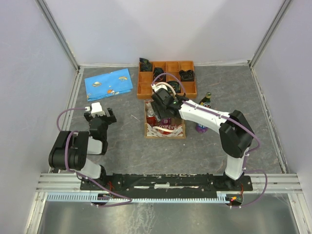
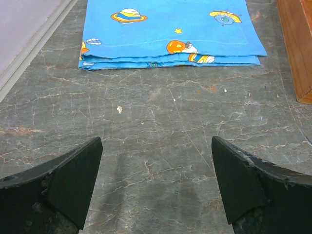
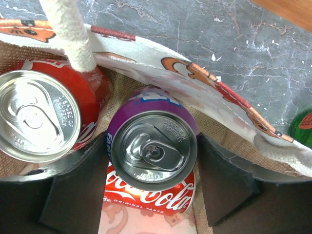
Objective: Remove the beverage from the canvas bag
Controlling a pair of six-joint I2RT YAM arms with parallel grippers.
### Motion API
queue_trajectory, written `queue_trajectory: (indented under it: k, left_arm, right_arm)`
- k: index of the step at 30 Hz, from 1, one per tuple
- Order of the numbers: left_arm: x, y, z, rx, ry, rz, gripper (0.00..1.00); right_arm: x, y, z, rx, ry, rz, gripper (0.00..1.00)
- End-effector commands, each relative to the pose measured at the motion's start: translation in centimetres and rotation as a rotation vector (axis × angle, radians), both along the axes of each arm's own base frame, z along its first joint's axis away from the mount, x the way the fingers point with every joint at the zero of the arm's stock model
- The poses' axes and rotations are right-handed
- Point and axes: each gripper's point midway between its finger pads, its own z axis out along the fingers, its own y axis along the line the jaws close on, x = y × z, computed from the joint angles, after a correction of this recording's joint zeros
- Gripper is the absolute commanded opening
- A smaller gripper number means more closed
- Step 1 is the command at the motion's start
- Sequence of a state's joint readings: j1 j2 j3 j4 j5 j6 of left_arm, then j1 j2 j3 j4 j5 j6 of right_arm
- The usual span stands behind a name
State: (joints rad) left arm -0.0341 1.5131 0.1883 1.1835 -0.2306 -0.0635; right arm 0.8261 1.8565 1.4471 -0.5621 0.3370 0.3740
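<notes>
Your right gripper is down inside the canvas bag, which sits mid-table, just on the near side of the orange tray. Its jaws are closed on the purple can. One dark finger lies against the can's left side and the other against its right, with no gap showing at either. The can stands upright, lid up, over the bag's tan lining.

You have little room in there. A red can stands just left of the purple one, close against the left finger, and a cream handle crosses above it. A Coca-Cola can lies on its side on the near side, partly hidden by the purple can. The bag's printed rim runs diagonally close along the can's far and right sides.

Past that rim is bare grey table. A green bottle stands to the right of the bag. Its purple lower part shows near the right arm.

Your left gripper hangs wide open over bare table on the left, well apart from the bag. The folded blue cloth lies beyond it, its near edge well ahead of the fingertips.
</notes>
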Motion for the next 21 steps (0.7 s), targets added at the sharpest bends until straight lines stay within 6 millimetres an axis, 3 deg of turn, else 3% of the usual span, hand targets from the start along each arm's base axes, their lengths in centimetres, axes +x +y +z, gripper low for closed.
queue_trajectory:
  k: [1, 5, 6, 7, 8, 9, 12, 14, 21]
  left_arm:
    - [0.8, 0.2, 1.6, 0.003, -0.056, 0.010, 0.99]
    - [0.9, 0.2, 1.6, 0.003, -0.057, 0.011, 0.99]
    - [0.9, 0.2, 1.6, 0.004, -0.056, 0.010, 0.99]
    - [0.9, 0.2, 1.6, 0.004, -0.056, 0.009, 0.99]
    - [0.9, 0.2, 1.6, 0.003, -0.056, 0.010, 0.99]
    - [0.8, 0.2, 1.6, 0.003, -0.056, 0.010, 0.99]
    - [0.9, 0.2, 1.6, 0.003, -0.057, 0.010, 0.99]
    - [0.9, 0.2, 1.6, 0.003, -0.056, 0.010, 0.99]
    - [0.8, 0.2, 1.6, 0.004, -0.056, 0.010, 0.99]
  right_arm:
    - [0.4, 0.6, 0.8, 0.008, -0.015, 0.006, 0.67]
    - [-0.2, 0.5, 0.3, 0.010, 0.015, 0.007, 0.64]
    - [-0.4, 0.4, 0.1, 0.011, 0.021, 0.010, 0.55]
    - [-0.5, 0.4, -0.1, 0.010, 0.026, 0.013, 0.34]
    - [-0.6, 0.4, -0.2, 0.007, 0.030, 0.018, 0.07]
    - [-0.6, 0.4, 0.0, 0.005, 0.029, 0.023, 0.00]
    - [-0.3, 0.7, 1.8, 0.018, -0.011, 0.052, 0.00]
    - [0.3, 0.7, 4.2, 0.043, -0.074, 0.061, 0.00]
    - [1.7, 0.2, 16.4, 0.171, -0.355, 0.083, 0.00]
